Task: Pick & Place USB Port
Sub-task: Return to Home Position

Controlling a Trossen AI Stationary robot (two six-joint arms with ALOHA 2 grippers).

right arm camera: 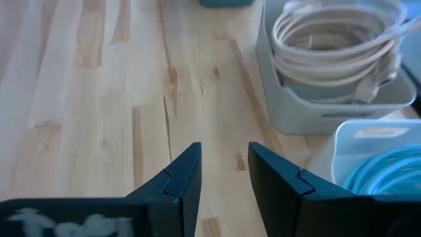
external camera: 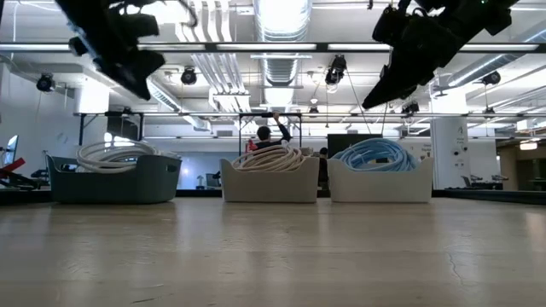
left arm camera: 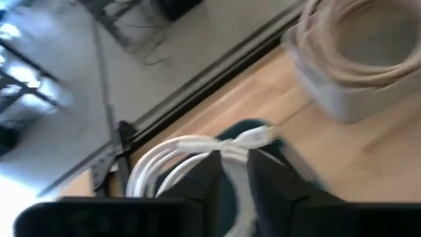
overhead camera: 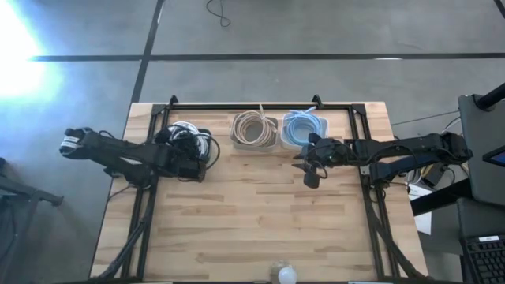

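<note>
A coil of white USB cable point(overhead camera: 188, 132) lies in the dark bin point(overhead camera: 207, 142) at the far left of the table, its plug end point(left arm camera: 256, 136) resting near the bin's rim. My left gripper point(left arm camera: 233, 181) hovers open above this bin point(external camera: 115, 181). The cable point(left arm camera: 177, 155) shows through the gap between its fingers, and in the low view nothing hangs from the gripper point(external camera: 141, 81). My right gripper point(right arm camera: 223, 178) stands open over bare wood, on the near side of the beige bin point(overhead camera: 254, 130) and the light blue bin point(overhead camera: 304, 126), high above the table point(external camera: 384, 85).
The beige bin point(right arm camera: 329, 99) holds a coil of cream cable, and the light blue bin point(right arm camera: 375, 158) holds a coil of blue cable. All three bins stand in a row along the far edge. The near half of the wooden table point(overhead camera: 260, 229) is bare wood.
</note>
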